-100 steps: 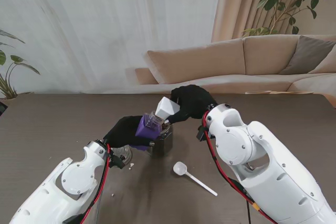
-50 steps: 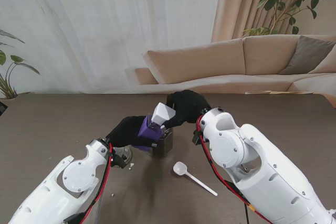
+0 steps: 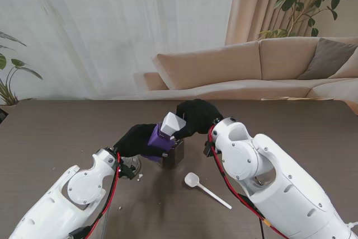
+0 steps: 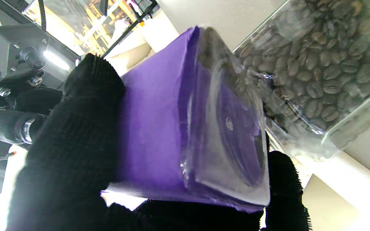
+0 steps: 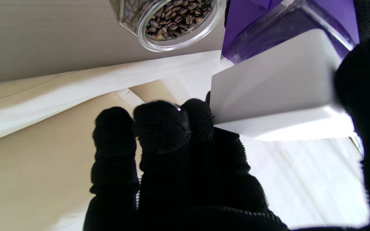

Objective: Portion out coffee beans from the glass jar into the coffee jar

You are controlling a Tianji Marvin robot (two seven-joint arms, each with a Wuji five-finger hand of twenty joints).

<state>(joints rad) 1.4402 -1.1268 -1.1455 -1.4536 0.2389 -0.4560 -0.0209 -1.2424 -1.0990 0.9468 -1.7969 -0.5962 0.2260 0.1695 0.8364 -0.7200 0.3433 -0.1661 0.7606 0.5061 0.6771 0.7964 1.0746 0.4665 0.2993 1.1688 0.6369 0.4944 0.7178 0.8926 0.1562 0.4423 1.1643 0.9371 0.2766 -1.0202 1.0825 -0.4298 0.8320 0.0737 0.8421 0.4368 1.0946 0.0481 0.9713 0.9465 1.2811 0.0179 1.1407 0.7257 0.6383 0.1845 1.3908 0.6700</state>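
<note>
Your left hand (image 3: 134, 139) wears a black glove and is wrapped around the purple coffee jar (image 3: 157, 138). You hold that jar tipped over, off the table, right by the glass jar (image 3: 174, 152). In the left wrist view your fingers (image 4: 75, 128) press on the purple side of the coffee jar (image 4: 159, 128), and its clear flat bottom faces the camera. Just past it you can see the glass jar (image 4: 316, 64), full of brown coffee beans (image 4: 307, 57).

Your right hand (image 3: 197, 117) is also in a black glove. It grips the white lid (image 3: 170, 123) on the top end of the coffee jar. In the right wrist view your fingers (image 5: 162, 128) sit on one side of the white lid (image 5: 275, 93) and your thumb is on the other side. The purple coffee jar (image 5: 252, 19) shows just behind the lid. You can also look into the round open mouth of the glass jar (image 5: 175, 22) and see the coffee beans (image 5: 172, 19) in it.

The glass jar stands on the brown table (image 3: 56, 132), just under both of your hands. A white spoon (image 3: 204, 186) lies on the table, near your right arm and closer to you than the jars.
</note>
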